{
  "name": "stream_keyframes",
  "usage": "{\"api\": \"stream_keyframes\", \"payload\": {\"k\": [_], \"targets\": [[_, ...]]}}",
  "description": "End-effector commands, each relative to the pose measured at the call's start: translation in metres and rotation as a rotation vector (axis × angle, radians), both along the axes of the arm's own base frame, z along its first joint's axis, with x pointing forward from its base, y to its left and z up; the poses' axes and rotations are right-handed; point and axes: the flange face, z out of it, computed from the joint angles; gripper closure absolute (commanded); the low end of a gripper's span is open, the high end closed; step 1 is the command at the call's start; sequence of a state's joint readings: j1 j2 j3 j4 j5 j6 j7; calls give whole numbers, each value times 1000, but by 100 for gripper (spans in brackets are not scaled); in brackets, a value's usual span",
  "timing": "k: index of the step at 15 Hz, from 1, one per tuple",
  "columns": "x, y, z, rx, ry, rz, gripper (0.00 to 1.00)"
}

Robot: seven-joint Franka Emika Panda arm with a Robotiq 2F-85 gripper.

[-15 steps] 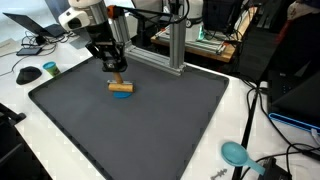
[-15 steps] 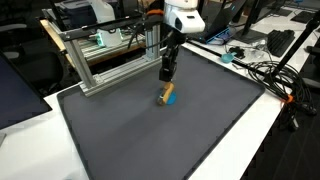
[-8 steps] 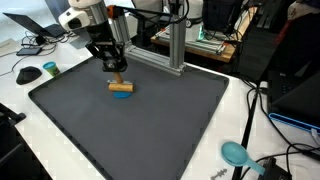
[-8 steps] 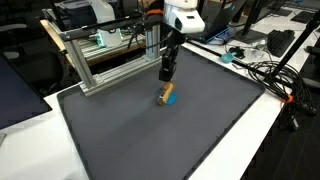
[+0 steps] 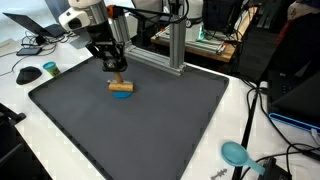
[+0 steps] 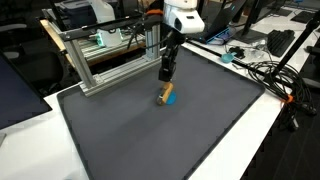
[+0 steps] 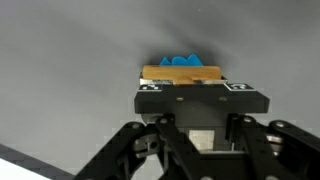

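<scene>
A small wooden roller lies on a blue piece on the dark mat. My gripper points straight down onto the roller, with its jaws closed around the roller's handle. In the wrist view the gripper fills the lower half. The wooden roller sits right at its tips and the blue piece peeks out beyond. The contact between pads and roller is hidden.
An aluminium frame stands along the mat's far edge, close behind the arm. A teal round object and cables lie on the white table beside the mat. A black mouse rests at the other side.
</scene>
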State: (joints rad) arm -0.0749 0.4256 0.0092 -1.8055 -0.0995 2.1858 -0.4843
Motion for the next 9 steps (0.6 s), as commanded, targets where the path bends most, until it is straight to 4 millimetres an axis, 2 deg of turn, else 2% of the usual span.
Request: {"api": "stream_keyframes", "payload": {"k": [1,9], "targets": [[-27,-13,-58,-14,149,15,78],[-29,-14,-58,-20,152,11,78]]}}
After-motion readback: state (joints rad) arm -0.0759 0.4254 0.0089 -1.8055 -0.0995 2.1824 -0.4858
